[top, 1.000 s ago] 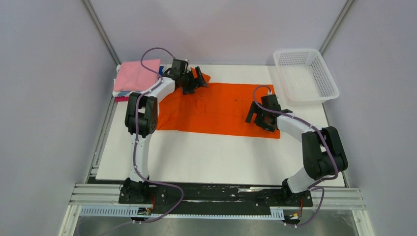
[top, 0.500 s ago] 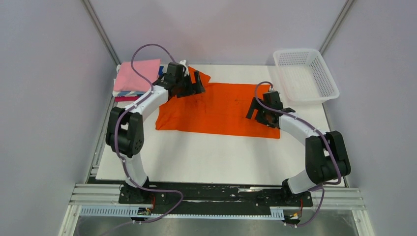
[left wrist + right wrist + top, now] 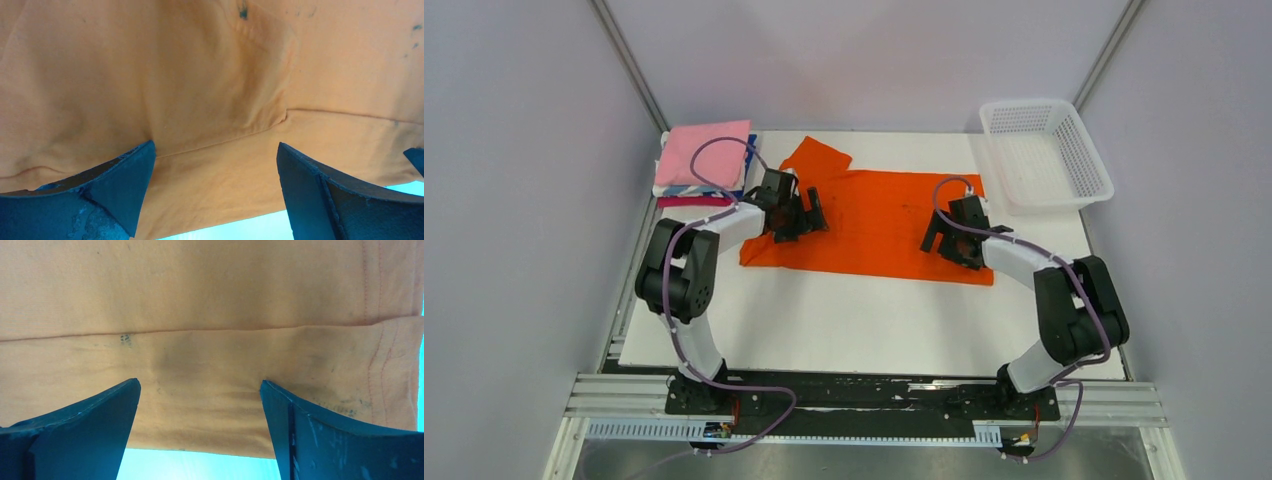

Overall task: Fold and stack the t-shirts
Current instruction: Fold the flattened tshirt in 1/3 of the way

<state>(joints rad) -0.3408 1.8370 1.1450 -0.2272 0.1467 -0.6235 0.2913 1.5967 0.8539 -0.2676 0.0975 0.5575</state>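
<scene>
An orange shirt [image 3: 874, 215] lies spread flat across the far half of the table [image 3: 854, 310], one sleeve poking out at its far left corner. The left gripper [image 3: 807, 212] hangs over its left end and the right gripper [image 3: 947, 238] over its right end. Both wrist views show the jaws spread wide and empty, low over the cloth, with the shirt's near edge and bare table just past the fingertips. A stack [image 3: 704, 158] of folded shirts, pink on top, sits at the far left corner, and a basket [image 3: 1044, 150] stands at the far right. The step in hand looks like a two-handed drag of the whole shirt towards the near side of the table, jaws open. To do it well, both grippers should press at matching depth, then draw back together so the shirt stays straight. The stray sleeve likely wants tucking in.
</scene>
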